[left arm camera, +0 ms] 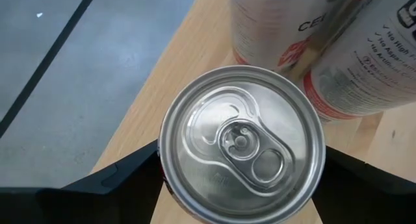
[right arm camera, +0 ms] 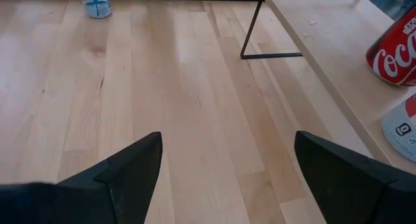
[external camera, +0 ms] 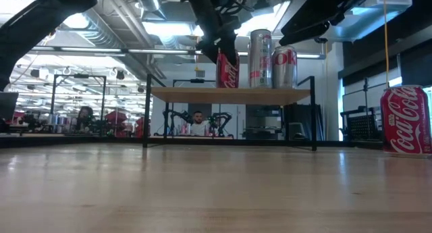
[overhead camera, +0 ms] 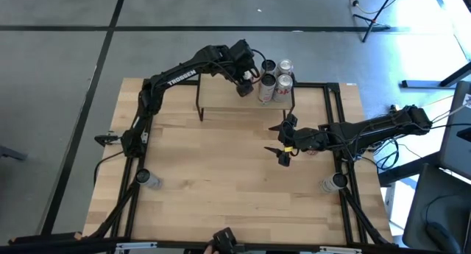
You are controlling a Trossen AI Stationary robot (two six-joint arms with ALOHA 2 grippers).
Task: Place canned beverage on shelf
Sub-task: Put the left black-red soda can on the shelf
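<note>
The shelf [external camera: 229, 94], a light-wood board on thin black legs, stands at the table's far edge [overhead camera: 221, 99]. Several cans stand on its right part, among them a silver can [external camera: 260, 57] and a second silver can [external camera: 285, 65]. My left gripper [overhead camera: 243, 83] is over the shelf, shut on a red can [external camera: 227, 71] left of the silver ones. The left wrist view shows that can's silver top [left arm camera: 242, 143]. My right gripper [overhead camera: 283, 141] is open and empty above the table, near the shelf's right front leg. My left gripper pinches the red can's side wall just below its top rim [left arm camera: 166, 165] between its two fingers [left arm camera: 123, 178], one on each side. The fingers come from above, pointing down. The can stands upright with its bottom on the shelf board [external camera: 227, 88].
Another red cola can [external camera: 405, 118] stands on the table at the right. Drink cans sit by the table's left [overhead camera: 147, 179] and right [overhead camera: 333, 182] sides. The bare wood tabletop [right arm camera: 162, 120] spreads in front of the shelf.
</note>
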